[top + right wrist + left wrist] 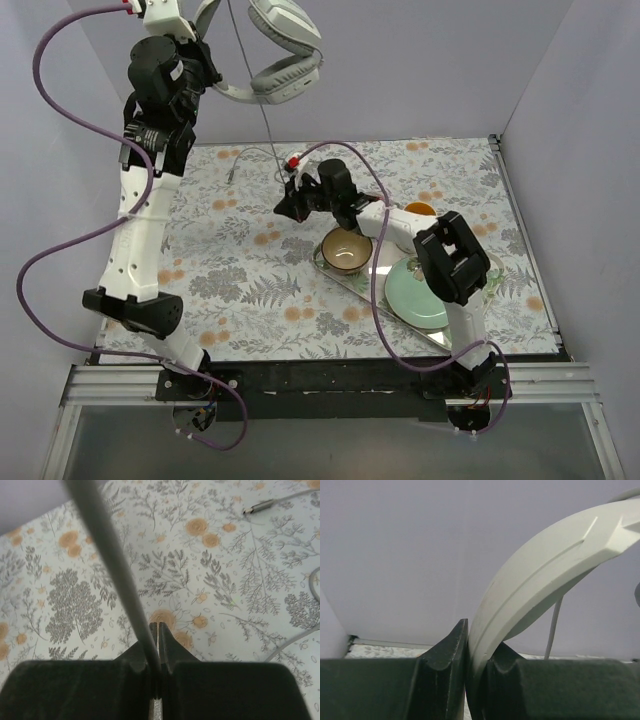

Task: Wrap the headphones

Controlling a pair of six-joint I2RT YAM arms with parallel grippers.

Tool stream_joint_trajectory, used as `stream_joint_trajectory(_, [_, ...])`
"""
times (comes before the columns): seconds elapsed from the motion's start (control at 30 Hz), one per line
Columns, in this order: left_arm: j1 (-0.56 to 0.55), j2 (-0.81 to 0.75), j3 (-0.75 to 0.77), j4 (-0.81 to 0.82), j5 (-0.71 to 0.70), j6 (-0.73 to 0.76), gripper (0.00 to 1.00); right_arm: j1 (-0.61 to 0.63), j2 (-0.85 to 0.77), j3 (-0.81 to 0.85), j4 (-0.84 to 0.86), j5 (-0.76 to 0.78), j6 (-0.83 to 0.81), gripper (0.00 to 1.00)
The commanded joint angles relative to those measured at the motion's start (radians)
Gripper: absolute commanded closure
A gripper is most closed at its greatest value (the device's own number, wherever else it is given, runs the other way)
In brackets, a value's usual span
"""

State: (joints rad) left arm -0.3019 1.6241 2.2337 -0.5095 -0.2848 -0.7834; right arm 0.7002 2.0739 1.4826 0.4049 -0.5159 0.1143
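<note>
The light grey-white headphones [280,50] hang high above the back of the table. My left gripper [195,25] is shut on their headband [530,580]; the band sits pinched between the jaws in the left wrist view. The thin grey cable [262,110] runs taut down from the headphones to my right gripper [290,200], which is shut on it low over the table. In the right wrist view the cable [112,565] passes between the closed jaws. The cable's loose end with its plug [232,175] [259,507] lies on the cloth behind.
A floral tablecloth [230,270] covers the table. A metal tray [335,270] at the right holds a tan bowl [346,250], a pale green plate [415,295] and an orange thing [420,208]. White walls stand close behind and at both sides.
</note>
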Motion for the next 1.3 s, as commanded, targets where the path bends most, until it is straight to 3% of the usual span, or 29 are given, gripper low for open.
stream_joint_trajectory(0.0, [0.095,0.037,0.009,0.186,-0.082,0.001,1.00,0.131,-0.106,0.015,-0.346,0.198,-0.280,0.99])
stream_joint_trajectory(0.1, [0.113,0.056,-0.040,0.232,-0.099,0.010,1.00,0.211,-0.141,0.059,-0.472,0.258,-0.341,0.99])
stream_joint_trajectory(0.17, [0.112,0.062,-0.141,0.296,-0.151,0.096,1.00,0.243,-0.155,0.102,-0.578,0.307,-0.358,0.99])
stream_joint_trajectory(0.3, [0.135,0.043,-0.389,0.601,-0.255,0.338,1.00,0.280,-0.241,0.122,-0.687,0.367,-0.374,0.99])
stream_joint_trajectory(0.47, [0.135,-0.007,-0.630,0.671,-0.160,0.487,1.00,0.277,-0.343,0.198,-0.817,0.497,-0.400,0.99])
stream_joint_trajectory(0.7, [0.132,-0.101,-0.827,0.530,0.070,0.625,1.00,0.158,-0.353,0.431,-0.946,0.623,-0.452,0.99])
stream_joint_trajectory(0.93, [0.081,-0.280,-1.051,0.387,0.205,0.775,1.00,-0.007,-0.285,0.574,-0.891,0.568,-0.476,0.99])
stream_joint_trajectory(1.13, [-0.040,-0.360,-1.051,0.158,0.202,0.750,1.00,-0.071,-0.221,0.617,-0.749,0.495,-0.460,0.99])
stream_joint_trajectory(1.27, [-0.057,-0.371,-0.967,0.013,0.263,0.632,1.00,-0.134,-0.170,0.647,-0.706,0.404,-0.361,0.99])
